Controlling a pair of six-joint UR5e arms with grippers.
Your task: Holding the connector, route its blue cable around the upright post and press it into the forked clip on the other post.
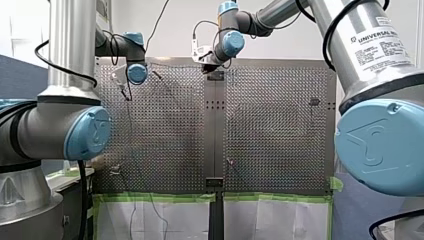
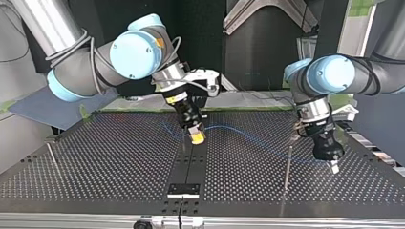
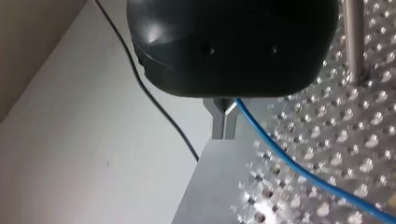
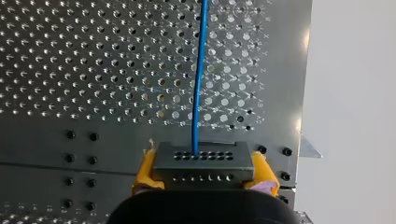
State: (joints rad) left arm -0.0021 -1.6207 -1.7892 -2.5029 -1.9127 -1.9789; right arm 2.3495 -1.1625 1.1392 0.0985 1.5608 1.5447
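Observation:
My right gripper [image 4: 204,161] is shut on a grey connector [image 4: 205,169], its yellow pads [image 4: 148,163] on either side. The blue cable [image 4: 200,70] leaves the connector and runs straight ahead over the perforated table [image 4: 70,70]. In the top view my right gripper [image 2: 196,136] hangs low over the table's middle, and the cable [image 2: 239,131] arcs across to my left gripper [image 2: 333,164]. The metal fingers of my left gripper [image 3: 224,135] are shut on the blue cable [image 3: 299,170]. An upright post [image 2: 287,167] stands just beside my left gripper. No forked clip can be made out.
A second thin post [image 2: 53,160] stands at the top view's left. A black strip [image 2: 191,162] with a bracket [image 2: 184,189] runs down the table's middle. A black wire [image 3: 154,102] hangs off the table's edge beside my left gripper. Green tape [image 1: 150,197] lines the near edge.

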